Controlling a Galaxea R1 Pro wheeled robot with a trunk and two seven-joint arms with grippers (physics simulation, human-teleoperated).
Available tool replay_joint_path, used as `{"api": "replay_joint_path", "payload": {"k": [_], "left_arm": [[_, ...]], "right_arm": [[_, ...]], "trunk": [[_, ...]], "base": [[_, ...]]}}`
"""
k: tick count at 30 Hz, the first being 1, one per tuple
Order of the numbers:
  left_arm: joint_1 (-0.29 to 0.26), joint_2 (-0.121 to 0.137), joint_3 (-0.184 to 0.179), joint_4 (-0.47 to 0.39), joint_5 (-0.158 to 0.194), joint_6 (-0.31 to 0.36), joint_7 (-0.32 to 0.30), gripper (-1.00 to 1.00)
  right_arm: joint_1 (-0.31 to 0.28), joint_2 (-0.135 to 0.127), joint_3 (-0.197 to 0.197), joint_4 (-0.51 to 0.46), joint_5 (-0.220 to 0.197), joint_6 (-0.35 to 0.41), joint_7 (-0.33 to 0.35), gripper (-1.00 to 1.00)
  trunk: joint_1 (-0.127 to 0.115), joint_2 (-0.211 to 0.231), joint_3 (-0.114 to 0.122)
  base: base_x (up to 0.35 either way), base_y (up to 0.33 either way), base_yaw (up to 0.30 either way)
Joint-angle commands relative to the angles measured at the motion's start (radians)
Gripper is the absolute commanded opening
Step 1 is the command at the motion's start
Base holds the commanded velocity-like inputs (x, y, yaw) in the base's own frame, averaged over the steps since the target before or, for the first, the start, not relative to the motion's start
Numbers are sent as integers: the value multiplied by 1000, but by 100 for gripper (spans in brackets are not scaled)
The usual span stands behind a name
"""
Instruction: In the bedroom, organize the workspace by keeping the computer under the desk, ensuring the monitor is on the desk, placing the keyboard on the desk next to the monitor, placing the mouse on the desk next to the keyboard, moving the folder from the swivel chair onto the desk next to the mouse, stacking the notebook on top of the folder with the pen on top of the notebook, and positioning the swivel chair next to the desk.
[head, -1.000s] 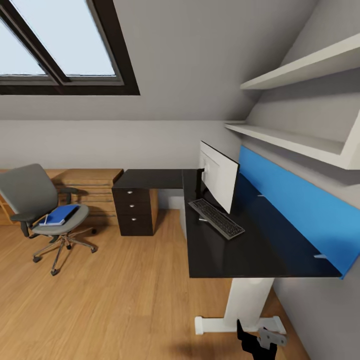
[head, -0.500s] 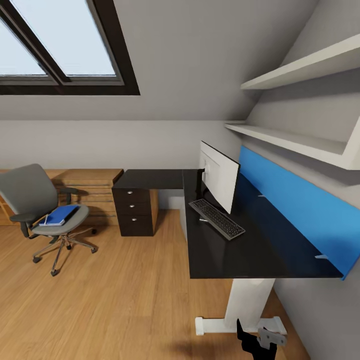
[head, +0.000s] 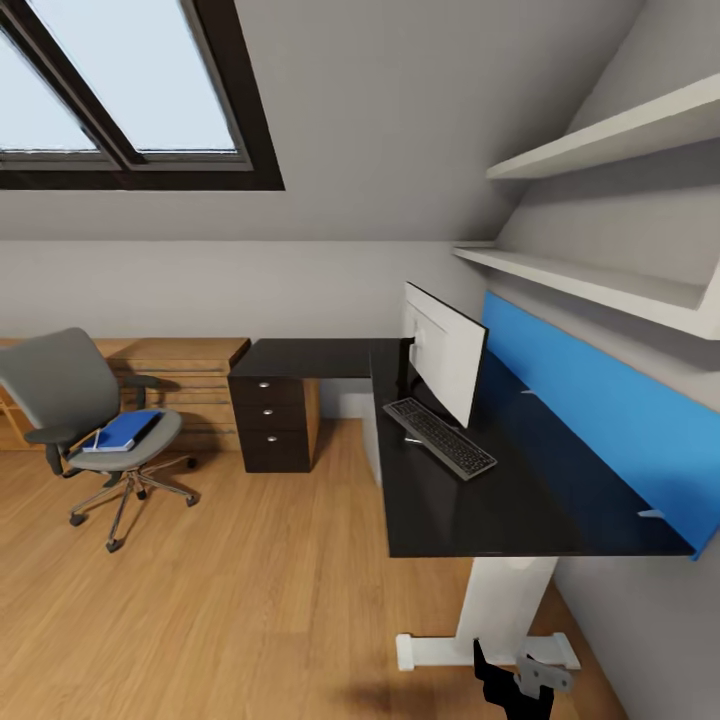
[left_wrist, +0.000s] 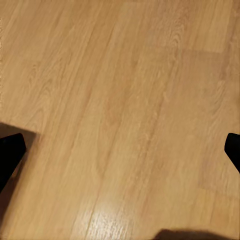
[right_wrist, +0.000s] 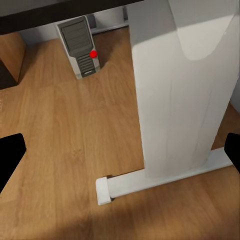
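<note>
The black-topped desk (head: 470, 505) runs along the right wall. On it the monitor (head: 447, 348) stands with its white back toward me, and the keyboard (head: 438, 437) lies just in front of it. The swivel chair (head: 75, 400) stands apart at the left with the blue folder (head: 122, 430) on its seat. A dark strip along the folder's edge may be the notebook. The pen shows at the folder's left edge; the mouse is out of view. The computer (right_wrist: 80, 46) sits under the desk. My right gripper (right_wrist: 120, 155) (head: 512, 685) hangs open by the white pedestal leg (right_wrist: 180, 90). My left gripper (left_wrist: 120, 155) is open over floor.
A black three-drawer unit (head: 275, 420) stands under the desk's far wing, with low wooden shelving (head: 190, 375) behind the chair. White wall shelves (head: 590, 280) overhang the desk above the blue back panel (head: 600, 410). Wood floor (head: 250, 580) lies between chair and desk.
The whole head view has shifted slightly to the right, so the camera moved. Chair, folder, monitor and keyboard keep their places.
</note>
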Motion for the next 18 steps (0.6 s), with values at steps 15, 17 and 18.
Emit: {"api": "replay_joint_path", "payload": {"k": [15, 17, 18], "left_arm": [[-1, -1, 5, 1, 0, -5, -1, 100], [-1, -1, 5, 1, 0, -5, -1, 100], [-1, -1, 5, 1, 0, -5, -1, 100]], "right_arm": [[-1, 0, -3, 3, -10, -5, 12, 100], [-1, 0, -3, 3, -10, -5, 13, 100], [-1, 0, -3, 3, -10, -5, 13, 100]], "trunk": [[0, -1, -1], [0, -1, -1], [0, -1, -1]], "base": [[13, 285, 0], [140, 290, 0], [170, 280, 0]]}}
